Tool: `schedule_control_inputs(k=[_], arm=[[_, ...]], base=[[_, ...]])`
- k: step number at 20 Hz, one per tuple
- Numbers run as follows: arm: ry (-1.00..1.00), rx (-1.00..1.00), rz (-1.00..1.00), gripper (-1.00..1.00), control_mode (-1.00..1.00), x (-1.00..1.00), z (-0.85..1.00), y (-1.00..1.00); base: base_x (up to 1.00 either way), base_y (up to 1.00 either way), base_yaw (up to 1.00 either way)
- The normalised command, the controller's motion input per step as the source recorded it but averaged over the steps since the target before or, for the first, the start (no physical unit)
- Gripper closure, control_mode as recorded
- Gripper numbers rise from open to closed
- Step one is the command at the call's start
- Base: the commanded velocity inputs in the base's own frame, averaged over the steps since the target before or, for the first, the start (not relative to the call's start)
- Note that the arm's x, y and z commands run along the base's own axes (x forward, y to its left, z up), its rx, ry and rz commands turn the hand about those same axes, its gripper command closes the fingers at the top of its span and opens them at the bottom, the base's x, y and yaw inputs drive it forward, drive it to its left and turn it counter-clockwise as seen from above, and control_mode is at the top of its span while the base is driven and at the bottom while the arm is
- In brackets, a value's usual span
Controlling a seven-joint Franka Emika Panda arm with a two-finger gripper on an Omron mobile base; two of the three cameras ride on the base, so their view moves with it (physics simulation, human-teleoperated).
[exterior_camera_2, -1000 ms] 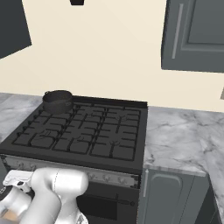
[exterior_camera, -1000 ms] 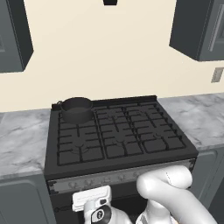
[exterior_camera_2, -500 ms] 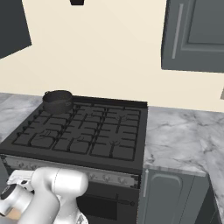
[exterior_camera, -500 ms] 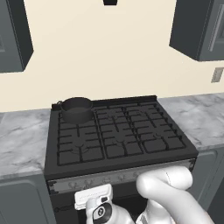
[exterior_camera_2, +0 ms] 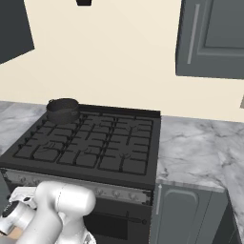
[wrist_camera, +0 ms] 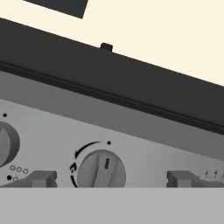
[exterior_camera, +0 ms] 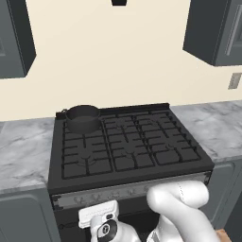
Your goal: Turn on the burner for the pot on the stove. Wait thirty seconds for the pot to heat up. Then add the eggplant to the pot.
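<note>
Pot sits on the back-left burner of the stove, no flame seen; eggplant not spotted. Claw wide open and empty, fingertips straddling one knob on the silver front strip, not yet touching it. Risk, as I judge it: knobs look alike, so this one may feed a different burner; an off-centre closure could slip off the knob without turning it.

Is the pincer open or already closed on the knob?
Open: in the hand view the pincer fingertips stand wide either side of the knob, not touching it.
</note>
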Motion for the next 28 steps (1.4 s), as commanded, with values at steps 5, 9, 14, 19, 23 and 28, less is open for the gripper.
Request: schedule_control_inputs(k=[5,9,14,19,23,28], arm=[[0.00,0.00,0.00,-1.00,-1.00,0.12,-0.12,0.28],[0.00,-0.01,0.00,-1.00,-1.00,0.12,0.00,0.00],[-0.02,0.01,0.00,-1.00,-1.00,0.02,0.01,-0.07],[-0.05,0.04,0.00,-1.00,-1.00,0.00,0.06,-0.12],[-0.01,0.01,0.00,-1.00,-1.00,0.00,0.01,-0.01],[-0.04,0.02,0.00,-1.00,-1.00,0.00,0.12,-0.01]], base=[[0.00,0.00,0.00],[0.00,0.00,0.00],[0.00,0.00,0.00],[0.00,0.00,0.00],[0.00,0.00,0.00],[0.00,0.00,0.00]])
